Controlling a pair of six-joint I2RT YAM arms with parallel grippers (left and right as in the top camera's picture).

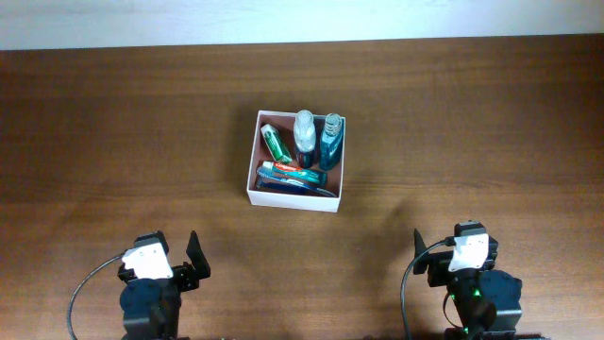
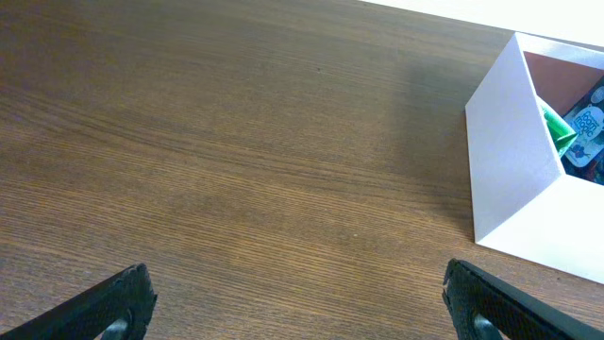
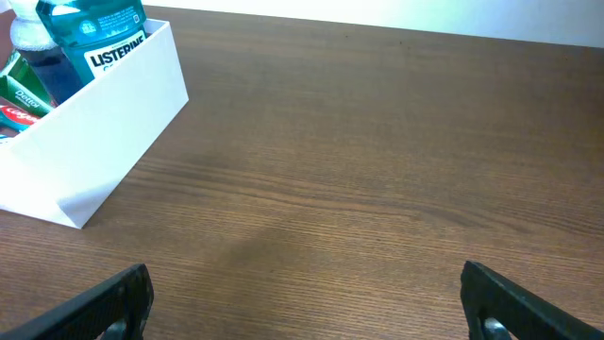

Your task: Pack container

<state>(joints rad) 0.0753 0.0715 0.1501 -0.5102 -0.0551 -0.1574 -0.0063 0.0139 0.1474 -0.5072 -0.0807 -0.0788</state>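
Observation:
The container (image 1: 335,156) is a square white box with a pinkish-brown inside, at the table's middle. It holds a green tube (image 1: 275,142), a clear bottle with a white top (image 1: 304,135), a teal Listerine bottle (image 1: 331,140) and a toothpaste tube (image 1: 291,174) over a dark item. The box shows at the right of the left wrist view (image 2: 510,161) and at the left of the right wrist view (image 3: 104,132). My left gripper (image 2: 297,302) is open and empty, near the front left. My right gripper (image 3: 307,302) is open and empty, near the front right.
The brown wooden table (image 1: 123,123) carries only the box. A pale wall strip (image 1: 283,19) runs along the table's far edge. Both arms sit low at the front edge, well apart from the box.

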